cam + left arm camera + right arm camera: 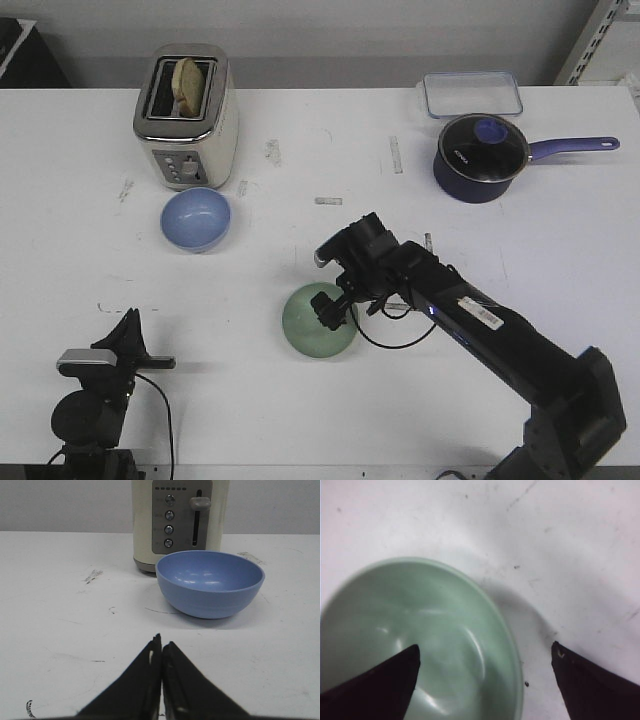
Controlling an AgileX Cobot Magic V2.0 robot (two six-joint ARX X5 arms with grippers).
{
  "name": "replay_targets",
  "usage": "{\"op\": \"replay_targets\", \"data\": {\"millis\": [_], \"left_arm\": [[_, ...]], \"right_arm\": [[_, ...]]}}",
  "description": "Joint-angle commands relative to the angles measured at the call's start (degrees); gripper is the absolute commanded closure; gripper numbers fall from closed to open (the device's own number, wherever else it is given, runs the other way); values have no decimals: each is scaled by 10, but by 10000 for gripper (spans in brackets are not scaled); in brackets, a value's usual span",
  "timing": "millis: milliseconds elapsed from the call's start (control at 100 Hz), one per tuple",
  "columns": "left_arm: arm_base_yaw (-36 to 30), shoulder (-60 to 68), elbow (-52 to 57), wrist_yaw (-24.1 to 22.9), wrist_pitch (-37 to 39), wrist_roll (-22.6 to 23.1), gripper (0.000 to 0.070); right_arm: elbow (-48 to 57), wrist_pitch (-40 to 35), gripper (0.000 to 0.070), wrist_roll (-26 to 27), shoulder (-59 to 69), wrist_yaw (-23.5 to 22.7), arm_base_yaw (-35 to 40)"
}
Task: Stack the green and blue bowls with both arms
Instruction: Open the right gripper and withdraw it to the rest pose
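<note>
Rim of green bowl sits btwn spread right claw; left claw closed, clear of blue bowl.

right arm's fingers sit over the green bowl, seemingly straddling its rim; blue bowl by toaster.

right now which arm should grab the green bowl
Right. The right gripper is open and straddles the green bowl rim; the left gripper is shut, facing the blue bowl.
</note>
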Motion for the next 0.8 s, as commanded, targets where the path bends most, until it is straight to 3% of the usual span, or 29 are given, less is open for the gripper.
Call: {"op": "replay_targets", "data": {"millis": [0,60,110,250,420,530,790], "left_arm": [[1,-1,-4,0,9,-3,697],[1,-1,-4,0,9,-3,696],[1,-1,-4,0,9,-4,697],[1,-1,-4,0,9,-18,697],[1,-1,-4,0,9,-18,697],[1,-1,-4,0,7,-18,697],[1,-1,-4,0,1,-18,697]], "right_arm": [[21,6,150,3,-35,-1,0],[26,13,211,3,-64,-1,-7],[27,23,306,3,-91,0,-16],[27,37,700,3,-174,10,-59],[25,22,700,-8,-253,78,-141],[-2,18,700,-12,-304,88,-212],[-226,107,700,-11,-476,89,-299]]}}
